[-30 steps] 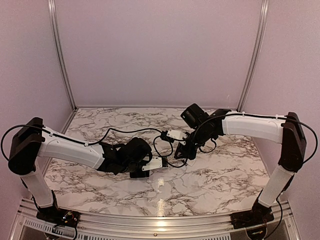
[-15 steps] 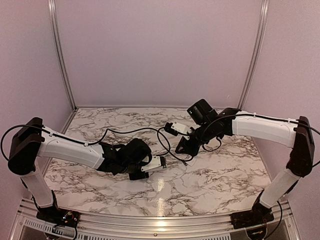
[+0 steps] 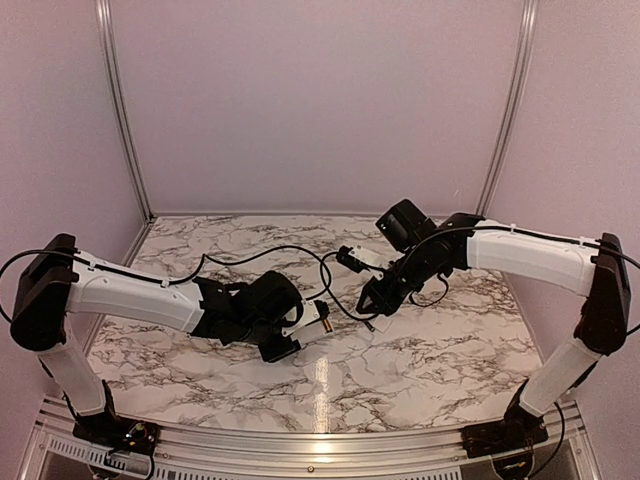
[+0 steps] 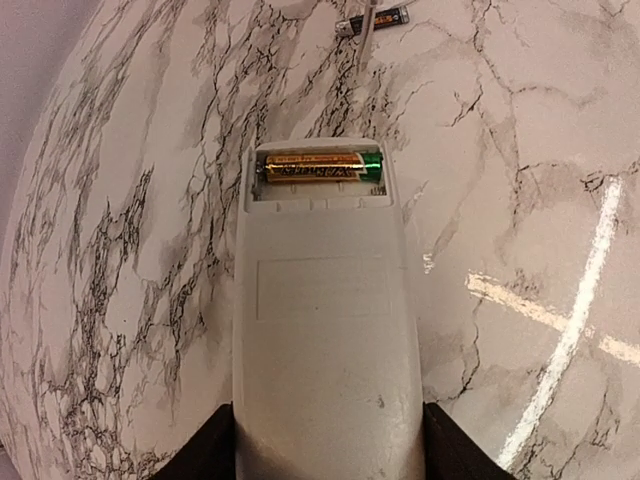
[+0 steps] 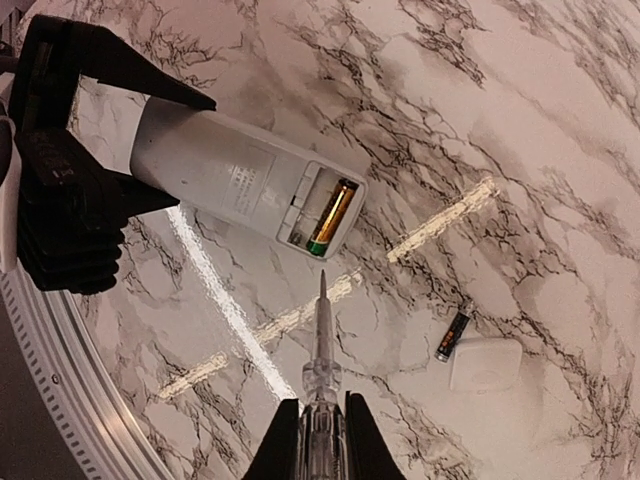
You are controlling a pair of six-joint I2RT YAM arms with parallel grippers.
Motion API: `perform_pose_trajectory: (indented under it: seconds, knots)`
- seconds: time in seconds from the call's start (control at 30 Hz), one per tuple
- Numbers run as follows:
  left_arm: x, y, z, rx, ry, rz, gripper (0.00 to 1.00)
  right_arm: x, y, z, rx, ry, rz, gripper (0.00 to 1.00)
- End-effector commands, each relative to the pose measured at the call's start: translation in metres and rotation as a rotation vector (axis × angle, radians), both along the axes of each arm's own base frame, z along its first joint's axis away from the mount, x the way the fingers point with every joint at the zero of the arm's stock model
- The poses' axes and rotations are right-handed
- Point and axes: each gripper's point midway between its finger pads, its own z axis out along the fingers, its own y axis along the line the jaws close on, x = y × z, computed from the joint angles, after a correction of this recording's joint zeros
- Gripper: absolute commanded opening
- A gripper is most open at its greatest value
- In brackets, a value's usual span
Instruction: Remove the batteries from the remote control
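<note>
My left gripper [image 4: 327,440] is shut on the remote control [image 4: 325,320], a flat white bar held above the table, compartment side up. One battery [image 4: 315,167], gold with a green end, lies in the open compartment; the slot beside it is empty. A second battery [image 4: 385,18] lies loose on the marble. In the right wrist view the remote [image 5: 240,180] is at the upper left with its battery [image 5: 333,217]. My right gripper [image 5: 320,405] is shut on a clear pointed tool [image 5: 322,330]. The tip stops just short of the compartment. The loose battery [image 5: 452,335] lies to the right.
A small flat white cover piece [image 5: 485,364] lies on the marble beside the loose battery. Black cables loop over the table between the two arms [image 3: 300,262]. The metal front rail [image 3: 320,440] runs along the near edge.
My right gripper has risen slightly. My left gripper has turned the remote, so its open end now faces the right arm.
</note>
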Motion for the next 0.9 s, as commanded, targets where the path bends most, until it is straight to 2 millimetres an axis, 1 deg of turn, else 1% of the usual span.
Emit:
perform_pose_trajectory:
  seconds: [0.0, 0.13, 0.37, 0.63, 0.87]
  knots:
    - [-0.006, -0.003, 0.018, -0.051, 0.058, 0.067, 0.37, -0.005, 0.006, 0.011, 0.008, 0.036, -0.005, 0.0]
    - [-0.01, -0.005, 0.014, -0.028, 0.088, 0.085, 0.35, -0.005, 0.012, 0.006, -0.008, 0.045, -0.01, 0.0]
    - [-0.013, -0.004, 0.013, -0.026, 0.104, 0.123, 0.32, 0.001, 0.023, 0.005, -0.008, 0.053, -0.04, 0.0]
    - [-0.018, -0.004, 0.011, -0.018, 0.12, 0.125, 0.3, 0.01, 0.029, 0.002, -0.018, 0.06, -0.085, 0.0]
    - [-0.019, -0.007, 0.013, -0.03, 0.125, 0.128, 0.28, 0.011, 0.034, -0.004, -0.017, 0.077, -0.086, 0.0]
